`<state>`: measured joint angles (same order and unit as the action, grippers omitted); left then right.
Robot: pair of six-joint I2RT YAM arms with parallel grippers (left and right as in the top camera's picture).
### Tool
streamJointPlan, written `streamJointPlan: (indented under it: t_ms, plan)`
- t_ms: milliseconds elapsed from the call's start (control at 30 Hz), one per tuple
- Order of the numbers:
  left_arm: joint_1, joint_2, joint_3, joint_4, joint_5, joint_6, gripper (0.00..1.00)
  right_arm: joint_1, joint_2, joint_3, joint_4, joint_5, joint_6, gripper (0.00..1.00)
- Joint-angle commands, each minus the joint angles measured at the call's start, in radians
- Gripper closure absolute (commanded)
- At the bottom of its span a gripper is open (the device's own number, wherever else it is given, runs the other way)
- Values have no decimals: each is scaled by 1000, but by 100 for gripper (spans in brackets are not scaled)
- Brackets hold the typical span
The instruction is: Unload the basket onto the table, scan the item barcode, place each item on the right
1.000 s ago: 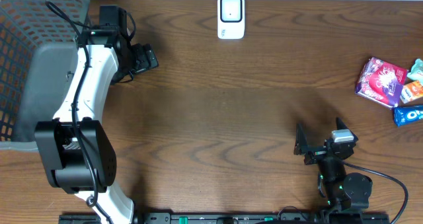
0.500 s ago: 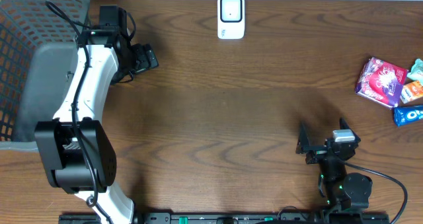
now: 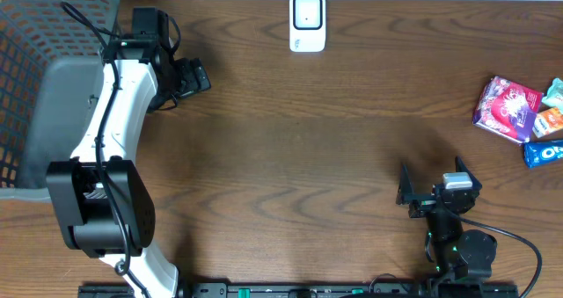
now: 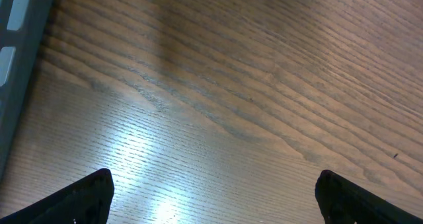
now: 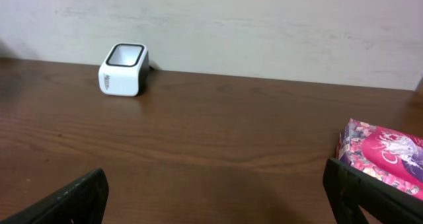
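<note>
Finding right claw (image 3: 430,170) and left claw (image 3: 189,78) released, grasping nothing. Noting pink packet (image 3: 508,109) lying on desk (image 3: 308,157) ahead-right of right claw, well apart (likely light, crinkly, slippery); recommending pinching across its narrow width.

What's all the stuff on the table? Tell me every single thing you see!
wooden table: one, dark brown, under everything
plastic mesh basket: one, grey, far left corner
small box-shaped barcode scanner: one, white with a dark window, far edge, middle
large shiny snack packet: one, pink and purple, right side
small orange packet: one, orange, just right of the pink one
blue cookie packet: one, blue, in front of the orange one
pale teal packet: one, cut off by the right edge
left arm: one, white and black, beside the basket
left tool: one, black, open, empty
right tool: one, black, open, empty, near right
</note>
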<state>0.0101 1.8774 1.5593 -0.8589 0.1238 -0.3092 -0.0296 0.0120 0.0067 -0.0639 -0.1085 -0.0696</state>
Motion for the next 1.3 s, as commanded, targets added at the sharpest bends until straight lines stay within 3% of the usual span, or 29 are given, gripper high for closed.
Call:
streamJointPlan:
  t_ms: [0,967,1100,1267]
  plan:
    - [1,4,2,-3,-16,10,2,-4,-7,0,-4,-9,-14,1]
    - [1,-2,2,-3,-16,10,2,-4,-7,0,-4,-9,-14,1]
    - [1,-55,2,-14,-118,10,2,-4,-7,0,-4,-9,-14,1]
    - [1,-223,2,-108,-135,10,2,-4,-7,0,-4,-9,-14,1]
